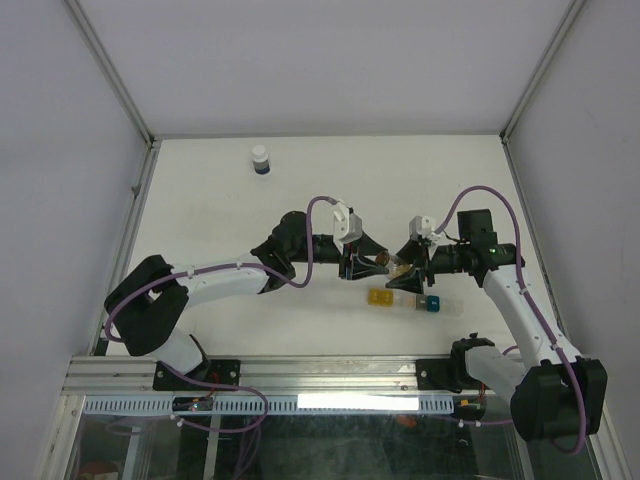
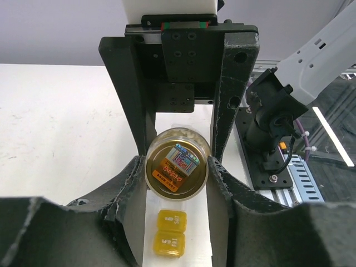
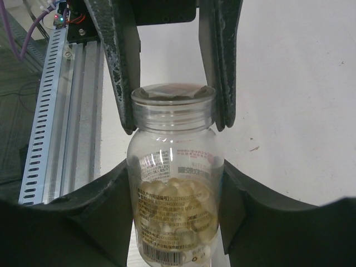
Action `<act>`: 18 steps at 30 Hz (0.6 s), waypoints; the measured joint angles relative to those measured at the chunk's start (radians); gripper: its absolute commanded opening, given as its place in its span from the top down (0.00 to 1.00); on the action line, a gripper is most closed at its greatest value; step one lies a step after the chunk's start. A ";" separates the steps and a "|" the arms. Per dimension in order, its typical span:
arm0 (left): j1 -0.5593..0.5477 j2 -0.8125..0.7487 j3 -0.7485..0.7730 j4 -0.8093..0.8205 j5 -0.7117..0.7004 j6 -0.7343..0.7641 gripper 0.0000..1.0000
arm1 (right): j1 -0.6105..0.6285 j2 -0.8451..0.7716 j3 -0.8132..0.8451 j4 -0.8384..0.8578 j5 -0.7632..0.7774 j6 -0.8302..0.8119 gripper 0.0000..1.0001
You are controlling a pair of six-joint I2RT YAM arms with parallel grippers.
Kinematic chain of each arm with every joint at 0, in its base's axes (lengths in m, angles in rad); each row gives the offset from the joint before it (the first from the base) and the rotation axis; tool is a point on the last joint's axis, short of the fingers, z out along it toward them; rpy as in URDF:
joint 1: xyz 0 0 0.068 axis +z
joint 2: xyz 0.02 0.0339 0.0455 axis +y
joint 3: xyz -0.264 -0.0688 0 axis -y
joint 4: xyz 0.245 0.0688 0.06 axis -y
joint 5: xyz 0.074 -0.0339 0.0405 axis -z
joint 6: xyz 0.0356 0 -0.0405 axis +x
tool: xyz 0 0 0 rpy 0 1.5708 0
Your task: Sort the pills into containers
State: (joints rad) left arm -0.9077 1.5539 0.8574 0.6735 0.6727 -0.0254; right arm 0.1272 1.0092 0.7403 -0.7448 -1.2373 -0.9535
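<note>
We see the left gripper [image 2: 177,172] closed on the lid [image 3: 172,97] of the small clear bottle [image 3: 173,161], while the right gripper [image 3: 175,192] clamps the body of the bottle, so the two hold it in the air above the desk [image 1: 220,210]. The pills [image 3: 172,203] sit inside that bottle. The strip of containers [image 1: 404,300] lies on the desk just below it, close to the near edge and right of the middle.

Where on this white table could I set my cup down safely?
Bare white table spans the far side, right of the white-capped dark blue bottle. Crowded: the near middle, where the left claw and right claw grip a clear plastic vial by the coloured compartment strip.
</note>
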 measured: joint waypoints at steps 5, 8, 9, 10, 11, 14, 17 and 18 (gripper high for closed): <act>0.000 0.005 0.002 0.000 0.008 -0.044 0.86 | -0.001 0.000 0.000 -0.001 0.000 0.000 1.00; 0.000 0.005 0.002 0.002 -0.008 -0.095 1.00 | -0.001 0.000 0.000 0.000 0.002 0.007 1.00; 0.000 0.004 0.000 0.002 -0.022 -0.120 1.00 | -0.001 0.002 0.000 0.003 0.003 0.014 1.00; -0.001 0.002 -0.006 0.006 -0.045 -0.150 1.00 | -0.001 0.003 0.000 0.009 0.005 0.023 1.00; -0.003 -0.003 -0.016 0.008 -0.077 -0.188 1.00 | -0.002 0.006 0.000 0.016 0.010 0.033 1.00; -0.025 -0.026 -0.043 0.006 -0.188 -0.290 1.00 | 0.000 0.015 0.000 0.036 0.019 0.064 1.00; -0.067 -0.057 -0.058 -0.028 -0.345 -0.402 1.00 | 0.000 0.019 0.000 0.052 0.022 0.089 1.00; -0.081 -0.064 -0.058 -0.048 -0.399 -0.438 1.00 | 0.000 0.019 0.000 0.058 0.024 0.100 1.00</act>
State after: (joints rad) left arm -0.9890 1.4895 0.7994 0.6258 0.2741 -0.4633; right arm 0.1272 1.0283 0.7403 -0.6872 -1.2129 -0.8536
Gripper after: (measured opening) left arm 0.410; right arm 0.551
